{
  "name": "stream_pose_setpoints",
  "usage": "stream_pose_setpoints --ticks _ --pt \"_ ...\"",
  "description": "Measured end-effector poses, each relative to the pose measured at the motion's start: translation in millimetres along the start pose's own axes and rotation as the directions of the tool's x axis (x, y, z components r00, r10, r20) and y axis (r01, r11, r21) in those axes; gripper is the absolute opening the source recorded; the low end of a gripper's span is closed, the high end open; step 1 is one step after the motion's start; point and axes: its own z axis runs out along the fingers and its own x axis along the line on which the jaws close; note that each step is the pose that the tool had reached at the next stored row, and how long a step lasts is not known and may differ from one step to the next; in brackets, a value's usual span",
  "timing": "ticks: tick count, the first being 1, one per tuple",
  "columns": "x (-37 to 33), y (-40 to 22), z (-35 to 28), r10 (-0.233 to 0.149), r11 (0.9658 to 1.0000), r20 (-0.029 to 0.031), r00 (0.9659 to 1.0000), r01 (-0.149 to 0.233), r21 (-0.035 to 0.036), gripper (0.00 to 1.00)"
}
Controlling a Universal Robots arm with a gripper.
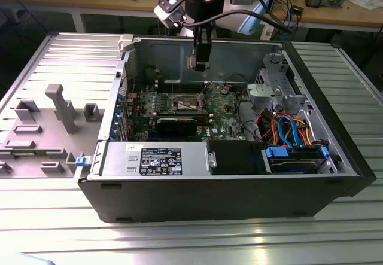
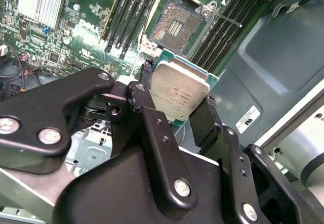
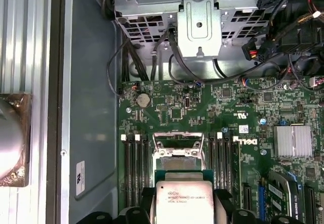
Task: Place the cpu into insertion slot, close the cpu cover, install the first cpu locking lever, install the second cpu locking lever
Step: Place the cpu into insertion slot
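Note:
My gripper (image 1: 199,61) hangs inside the open computer case, above the motherboard. It is shut on the cpu (image 2: 179,90), a flat square chip with a silvery top on a green base, pinched by two black fingers (image 2: 206,117) at opposite edges. The insertion slot (image 2: 174,27) lies just ahead of the chip, its dark contact field uncovered. In the first wrist view the cpu (image 3: 183,198) sits close to the slot (image 3: 178,164), and the silvery cpu cover (image 3: 178,142) stands raised at the slot's far edge. A thin locking lever (image 2: 225,17) sticks out beside the slot.
Long black memory slots (image 2: 126,11) flank the socket on both sides. A labelled power supply box (image 1: 158,159), a drive cage (image 1: 275,79), a cable bundle (image 1: 287,127) and a blue drive bay (image 1: 296,157) fill the case. A grey fixture (image 1: 60,106) stands at the exterior view's left.

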Motion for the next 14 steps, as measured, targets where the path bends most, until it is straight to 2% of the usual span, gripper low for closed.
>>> stream_pose_setpoints --ticks 10,14 --pt "0.0 0.0 0.4 0.048 0.9988 0.0012 0.9988 -0.048 -0.0021 0.55" --pt "0.0 0.0 1.1 0.079 0.9968 0.0019 0.9968 -0.079 -0.0036 0.55"
